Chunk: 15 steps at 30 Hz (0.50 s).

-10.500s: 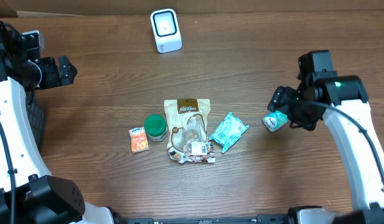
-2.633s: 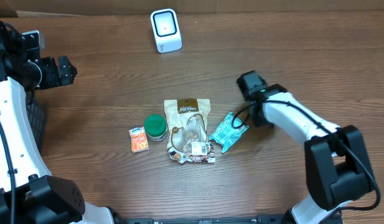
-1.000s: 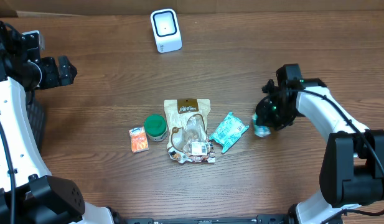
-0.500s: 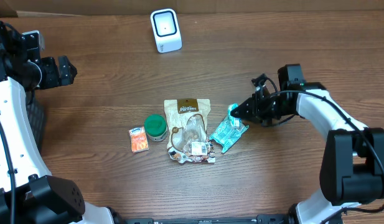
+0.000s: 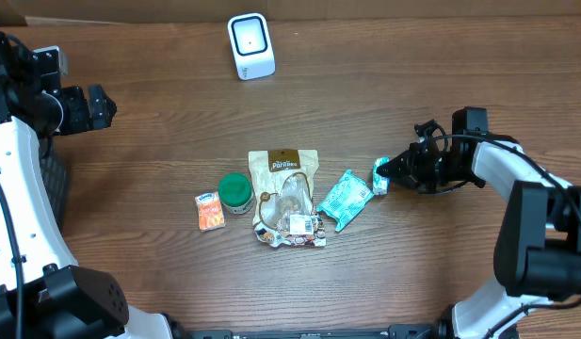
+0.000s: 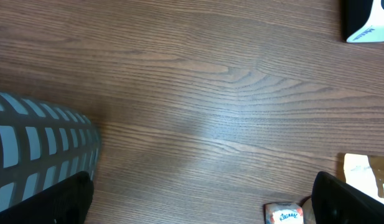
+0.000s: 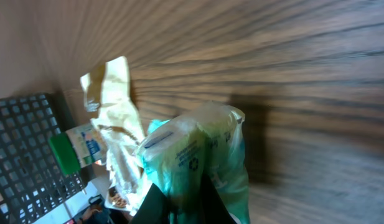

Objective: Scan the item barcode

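While the wooden table (image 5: 441,85) fills the overhead view, the left arm (image 5: 12,179) keeps to its left edge and the right arm (image 5: 516,174) reaches in from the right. A brown snack bag (image 5: 285,193) lies in the middle. The white scanner (image 5: 250,45) stands at the far edge, well apart from everything else. A teal pouch (image 5: 345,199) lies just right of the bag, a green-lidded tub (image 5: 235,191) just left of it, and a small orange packet (image 5: 209,211) beside the tub. The left gripper (image 5: 104,106) is spread wide and empty, its dark fingers (image 6: 55,199) over bare wood. The right gripper (image 5: 395,171) is clamped on a small teal-and-white packet (image 5: 380,176), just right of the teal pouch. Whether it touches the table cannot be told.
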Motion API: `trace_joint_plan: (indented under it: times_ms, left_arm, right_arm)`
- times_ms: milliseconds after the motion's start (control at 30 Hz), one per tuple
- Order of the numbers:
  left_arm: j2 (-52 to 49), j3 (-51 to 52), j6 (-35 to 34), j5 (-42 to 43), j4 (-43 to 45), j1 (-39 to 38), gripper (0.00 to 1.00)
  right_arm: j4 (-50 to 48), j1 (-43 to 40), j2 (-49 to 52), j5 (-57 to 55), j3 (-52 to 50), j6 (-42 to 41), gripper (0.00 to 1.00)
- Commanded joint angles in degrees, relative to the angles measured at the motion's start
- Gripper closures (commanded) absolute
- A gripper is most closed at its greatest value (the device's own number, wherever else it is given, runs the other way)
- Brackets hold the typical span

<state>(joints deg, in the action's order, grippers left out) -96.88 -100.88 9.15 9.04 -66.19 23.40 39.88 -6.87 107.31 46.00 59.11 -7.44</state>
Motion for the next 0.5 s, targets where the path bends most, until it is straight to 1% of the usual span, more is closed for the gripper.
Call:
trace_joint_plan:
  times_ms: [0,233,267,300,333,467]
  left_arm:
    - [-0.20,-0.85,-0.57,0.66,0.04,0.57,0.00]
    - [-0.20,-0.85,-0.57,0.66,0.04,0.57,0.00]
    - [-0.20,-0.85,-0.57,0.66,0.04,0.57,0.00]
    - [-0.20,-0.85,-0.57,0.66,0.04,0.57,0.00]
    - [-0.20,-0.85,-0.57,0.66,0.04,0.57,0.00]
    - [-0.20,-0.85,-0.57,0.66,0.04,0.57,0.01]
  right_arm:
    - [-0.79,-0.02,1.77,-0.22,-0.02,0.44,0.96]
    - [-0.61,-0.13,2.34,-3.61,-0.02,0.39,0.96]
    - [-0.59,-0.35,2.34,-3.56,-0.02,0.39,0.92]
    - [-0.59,-0.59,2.34,-3.56,-0.02,0.39,0.85]
    - [-0.59,-0.87,2.34,-3.54,0.02,0.39,0.81]
    - [0.76,-2.58,2.34,-3.52,1.16,0.46,0.80]
